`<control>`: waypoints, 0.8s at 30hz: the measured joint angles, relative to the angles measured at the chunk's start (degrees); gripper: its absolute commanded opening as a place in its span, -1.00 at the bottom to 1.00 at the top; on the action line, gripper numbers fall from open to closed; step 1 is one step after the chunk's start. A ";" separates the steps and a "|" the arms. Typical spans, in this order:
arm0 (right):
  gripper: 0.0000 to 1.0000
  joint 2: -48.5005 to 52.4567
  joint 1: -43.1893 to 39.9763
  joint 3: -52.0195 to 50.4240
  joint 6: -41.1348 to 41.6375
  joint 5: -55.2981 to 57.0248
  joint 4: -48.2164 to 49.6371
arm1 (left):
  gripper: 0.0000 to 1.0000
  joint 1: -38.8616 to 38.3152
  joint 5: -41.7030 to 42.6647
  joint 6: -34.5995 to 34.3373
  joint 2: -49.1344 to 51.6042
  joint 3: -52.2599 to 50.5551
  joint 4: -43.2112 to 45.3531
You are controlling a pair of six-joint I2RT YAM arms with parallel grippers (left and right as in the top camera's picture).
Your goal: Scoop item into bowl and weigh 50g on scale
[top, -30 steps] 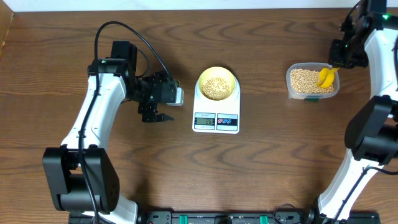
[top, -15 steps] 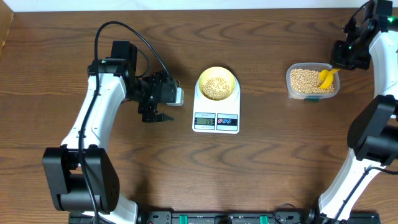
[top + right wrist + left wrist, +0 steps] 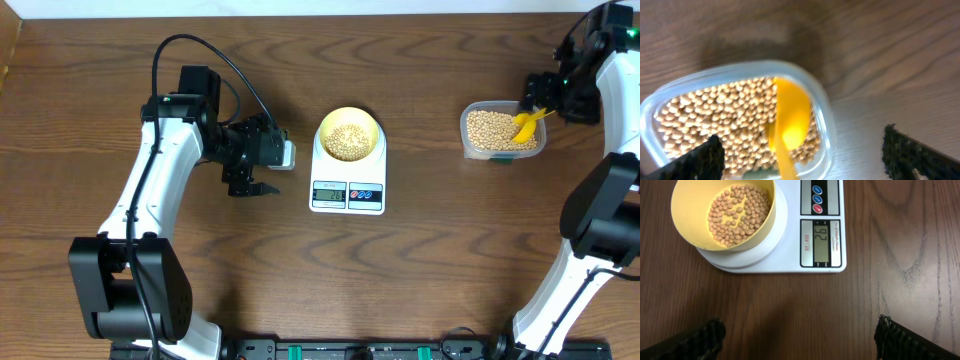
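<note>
The pale yellow bowl [image 3: 348, 137] stands on the white scale [image 3: 347, 192], with tan beans [image 3: 737, 212] covering its bottom. In the left wrist view the bowl's wall [image 3: 690, 227] and the scale [image 3: 790, 260] fill the top, and the display [image 3: 822, 235] reads 26. My left gripper [image 3: 250, 187] [image 3: 797, 337] stands open over bare table, left of the scale. A yellow scoop [image 3: 525, 123] [image 3: 790, 120] lies in the clear container [image 3: 502, 131] of beans [image 3: 715, 120]. My right gripper [image 3: 540, 98] [image 3: 802, 160] hangs open over the container's right end, its fingers wide of the scoop handle.
The clear container's rim [image 3: 822, 115] sits at the far right of the table, far from the right arm's base. Bare wooden tabletop [image 3: 440, 250] lies between scale and container and along the front.
My right gripper has opened and let go of the scoop handle, which stays in the container. The right wrist has shifted slightly. The left arm has not moved.
</note>
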 measured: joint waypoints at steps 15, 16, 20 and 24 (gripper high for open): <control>0.22 -0.02 -0.63 0.00 0.33 -4.79 0.55 | 0.95 0.00 0.00 0.02 0.00 0.00 0.02; 0.24 -0.09 -1.03 0.00 0.35 -5.07 0.52 | 0.95 0.00 0.00 0.02 0.00 0.00 0.02; 0.79 -1.22 -3.23 0.00 0.87 -6.56 0.35 | 0.95 0.02 0.00 0.02 0.00 0.00 0.00; 0.99 -3.93 -5.51 0.02 0.79 -9.68 -0.07 | 0.95 0.02 0.00 0.02 0.00 0.00 0.02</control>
